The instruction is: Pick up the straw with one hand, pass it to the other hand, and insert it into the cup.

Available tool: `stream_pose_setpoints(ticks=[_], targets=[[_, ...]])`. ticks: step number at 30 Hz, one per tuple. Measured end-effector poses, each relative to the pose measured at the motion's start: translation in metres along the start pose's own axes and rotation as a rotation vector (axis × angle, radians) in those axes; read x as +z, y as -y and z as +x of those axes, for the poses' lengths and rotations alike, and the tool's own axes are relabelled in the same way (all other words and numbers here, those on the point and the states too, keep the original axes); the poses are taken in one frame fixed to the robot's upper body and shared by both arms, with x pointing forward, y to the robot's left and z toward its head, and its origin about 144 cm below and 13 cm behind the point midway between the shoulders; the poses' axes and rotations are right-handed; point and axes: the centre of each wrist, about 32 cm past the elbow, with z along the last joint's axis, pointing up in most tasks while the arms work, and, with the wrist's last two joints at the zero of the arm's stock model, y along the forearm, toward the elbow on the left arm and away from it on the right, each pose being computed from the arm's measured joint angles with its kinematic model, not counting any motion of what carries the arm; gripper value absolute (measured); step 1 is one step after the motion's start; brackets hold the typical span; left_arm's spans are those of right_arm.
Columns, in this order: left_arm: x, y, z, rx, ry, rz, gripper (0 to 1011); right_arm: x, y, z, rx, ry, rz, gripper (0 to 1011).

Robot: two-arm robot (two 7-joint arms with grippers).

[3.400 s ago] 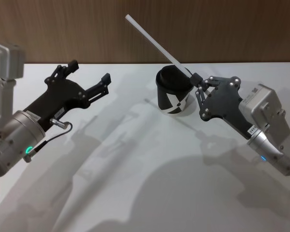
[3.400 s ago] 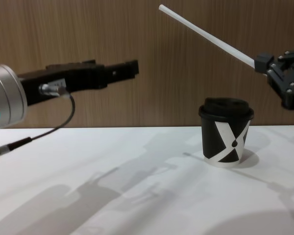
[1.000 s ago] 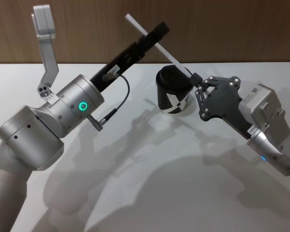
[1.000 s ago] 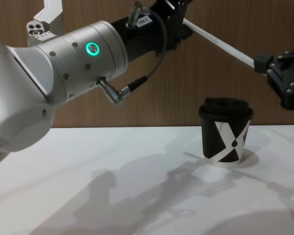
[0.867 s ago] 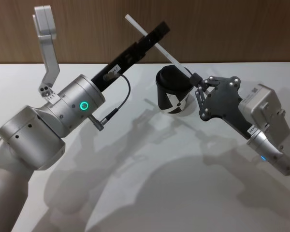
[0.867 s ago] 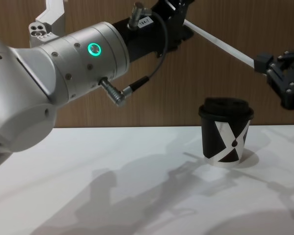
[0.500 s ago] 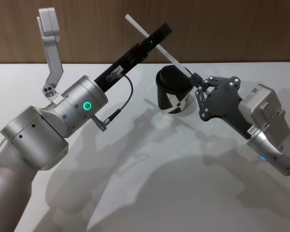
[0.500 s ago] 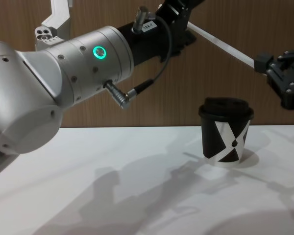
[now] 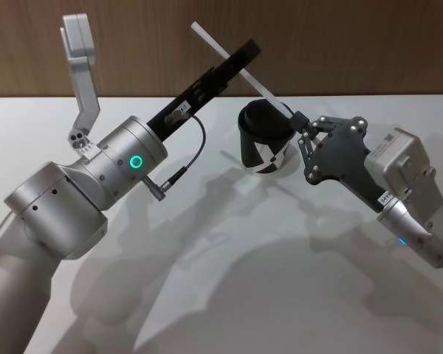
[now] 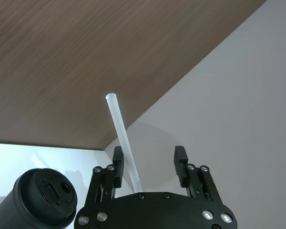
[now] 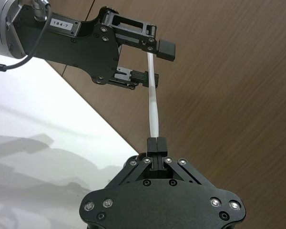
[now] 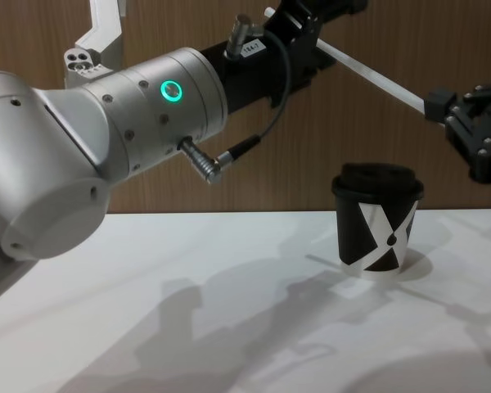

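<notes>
Handover looks half done: the right gripper (image 9: 298, 120) pinches the lower end of the white straw (image 9: 269, 96), slanting it in the air above the lidded black cup (image 9: 262, 141), so the left gripper (image 9: 241, 62), fingers spread, straddles its upper shaft.

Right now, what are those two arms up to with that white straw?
The right end effector is shut on the lower end of the straw, holding it tilted in the air near a lidded black cup that stands on the table. The left end effector is open, with a finger on either side of the straw's upper part, not yet closed. A handover looks about to happen.
</notes>
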Motion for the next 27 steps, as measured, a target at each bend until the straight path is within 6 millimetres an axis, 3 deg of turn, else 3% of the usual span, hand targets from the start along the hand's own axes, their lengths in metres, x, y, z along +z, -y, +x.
stream_pose_setpoints(ticks=[16,22,27], targets=[[-0.0006,0.0007,0.0002,0.001,-0.003,-0.001,144,0.0,0.0,0.0,0.0,0.0,0.0,0],[-0.0008,0.0009,0.0002,0.002,-0.004,-0.001,36,0.0,0.0,0.0,0.0,0.0,0.0,0],[-0.0008,0.0009,0.0004,0.002,-0.004,0.0,19,0.0,0.0,0.0,0.0,0.0,0.0,0]])
